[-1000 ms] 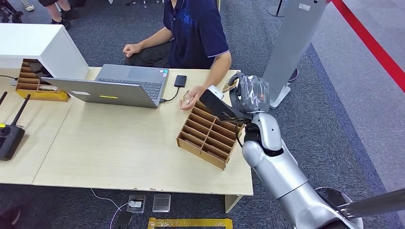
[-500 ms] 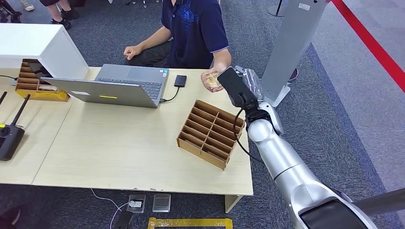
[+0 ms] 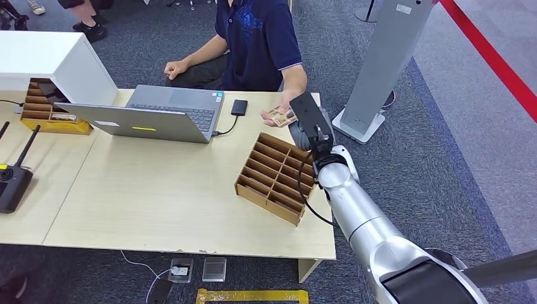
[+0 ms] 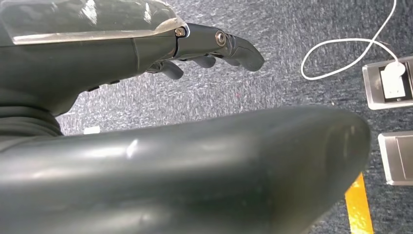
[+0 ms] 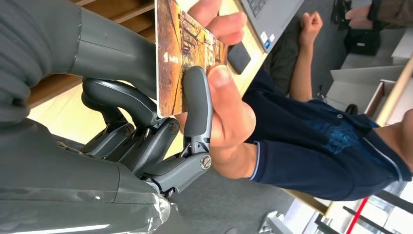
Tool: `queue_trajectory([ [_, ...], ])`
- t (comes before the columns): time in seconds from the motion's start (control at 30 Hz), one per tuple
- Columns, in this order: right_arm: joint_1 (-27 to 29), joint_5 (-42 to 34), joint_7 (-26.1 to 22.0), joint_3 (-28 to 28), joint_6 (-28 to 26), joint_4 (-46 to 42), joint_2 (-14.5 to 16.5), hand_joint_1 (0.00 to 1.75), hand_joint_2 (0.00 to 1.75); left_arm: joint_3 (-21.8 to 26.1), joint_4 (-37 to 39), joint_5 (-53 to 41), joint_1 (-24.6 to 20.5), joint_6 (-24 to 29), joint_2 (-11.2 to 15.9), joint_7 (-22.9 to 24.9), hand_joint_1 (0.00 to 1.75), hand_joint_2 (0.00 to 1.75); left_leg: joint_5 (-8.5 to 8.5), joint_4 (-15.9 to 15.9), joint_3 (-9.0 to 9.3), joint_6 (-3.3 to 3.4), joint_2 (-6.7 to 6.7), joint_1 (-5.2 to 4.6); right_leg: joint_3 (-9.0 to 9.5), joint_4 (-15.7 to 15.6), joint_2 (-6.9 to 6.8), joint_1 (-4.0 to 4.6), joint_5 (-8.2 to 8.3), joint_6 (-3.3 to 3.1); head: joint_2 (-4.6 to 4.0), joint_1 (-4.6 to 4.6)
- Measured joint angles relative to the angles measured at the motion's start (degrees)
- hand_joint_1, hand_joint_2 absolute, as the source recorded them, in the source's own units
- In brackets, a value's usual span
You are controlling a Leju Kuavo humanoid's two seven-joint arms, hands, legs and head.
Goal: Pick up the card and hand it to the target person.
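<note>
While print stays unreadable, right hand (image 5: 146,122) and person's hand (image 5: 229,117) both pinch card (image 5: 182,53).

— What's seen of the room?
— Grey carpet (image 3: 437,126) is laid throughout, crossed by a red line (image 3: 494,57). A light wooden table (image 3: 158,190) is placed beside a white cabinet (image 3: 57,63).

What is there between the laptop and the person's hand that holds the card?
In the head view, a small black device lies on the table between the laptop and the person's hand.
</note>
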Motion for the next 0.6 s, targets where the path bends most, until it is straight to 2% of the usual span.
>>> queue_trajectory([
  [0.07, -0.01, 0.0, -0.02, 0.01, -0.76, 0.71, 0.25, 1.61, 1.75, 0.01, 0.08, -0.01, 0.0, 0.08, 0.07, 0.18, 0.0, 0.0, 0.0, 0.0, 0.0, 0.0, 0.0, 0.0, 0.0, 0.0, 0.0, 0.0, 0.0, 0.0, 0.01, 0.0],
  [0.1, -0.01, 0.0, -0.09, 0.02, -1.23, 0.97, 0.34, 1.4, 1.75, 0.01, 0.12, -0.01, 0.01, 0.1, 0.09, 0.23, 0.0, 0.0, 0.0, 0.0, 0.0, 0.0, 0.0, 0.0, 0.0, 0.0, 0.0, 0.0, 0.0, 0.0, 0.01, 0.0],
  [0.2, -0.03, 0.13, -0.54, 0.06, -2.73, 1.75, 0.58, 0.22, 1.75, 0.01, 0.16, -0.01, 0.01, 0.11, 0.1, 0.27, 0.0, 0.0, 0.0, 0.0, -0.01, 0.0, 0.0, 0.0, 0.0, 0.0, 0.0, 0.0, 0.0, 0.0, 0.01, 0.0],
  [0.23, -0.05, 0.25, -0.69, 0.07, -3.12, 1.96, 0.67, 0.0, 1.75, 0.01, 0.17, -0.01, 0.0, 0.13, 0.1, 0.27, 0.0, 0.0, 0.0, 0.0, -0.01, 0.0, 0.0, 0.0, 0.0, 0.0, 0.0, 0.0, 0.0, 0.0, 0.01, -0.01],
  [0.6, -0.27, 1.68, -1.19, 0.22, -4.93, 3.36, 1.4, 0.0, 1.75, 0.01, 0.22, -0.01, 0.03, 0.15, 0.13, 0.27, 0.0, 0.0, 0.01, 0.0, 0.0, 0.0, 0.0, 0.0, 0.01, 0.0, 0.0, 0.0, 0.0, 0.0, 0.0, -0.02],
])
